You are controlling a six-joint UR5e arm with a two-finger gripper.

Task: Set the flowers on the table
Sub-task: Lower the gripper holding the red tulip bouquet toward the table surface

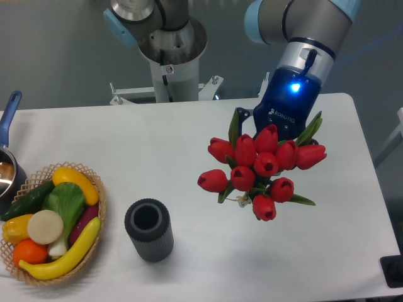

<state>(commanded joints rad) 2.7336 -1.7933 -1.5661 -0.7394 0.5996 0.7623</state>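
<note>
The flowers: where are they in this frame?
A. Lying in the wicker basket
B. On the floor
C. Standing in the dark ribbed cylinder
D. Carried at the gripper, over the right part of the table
D: the flowers hang just under the gripper, right of the empty dark cylinder and far from the basket.

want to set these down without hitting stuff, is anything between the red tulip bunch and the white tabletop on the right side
Nothing visible is. The bunch of red tulips with green leaves hangs at the blue two-finger gripper over a bare stretch of the white rectangular tabletop. The dark ribbed cylindrical vase and wicker basket of produce stand well to the left.
</note>
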